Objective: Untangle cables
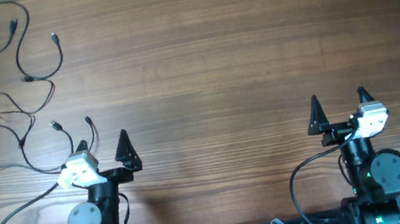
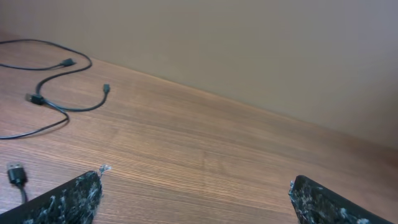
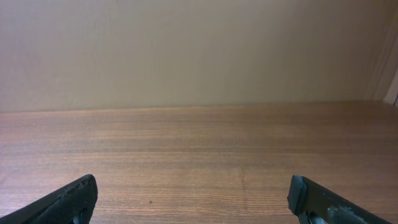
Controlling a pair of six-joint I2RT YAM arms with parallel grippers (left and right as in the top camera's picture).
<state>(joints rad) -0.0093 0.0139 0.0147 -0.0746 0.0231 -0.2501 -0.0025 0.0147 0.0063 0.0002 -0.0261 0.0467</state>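
The cables (image 1: pixel 25 78) lie as loose curly strands in the upper left of the overhead frame, some reaching its left edge. Their nearest plug ends sit just beside the left gripper (image 1: pixel 103 147), which gapes wide with nothing in it. The right gripper (image 1: pixel 338 106), at lower right, is spread just as wide and empty, well apart from every cord. Plain wooden table (image 1: pixel 238 49) stretches across the centre and right, ending at a beige wall (image 3: pixel 186 50), and the left arm's thicker lead (image 1: pixel 7 215) loops at lower left.
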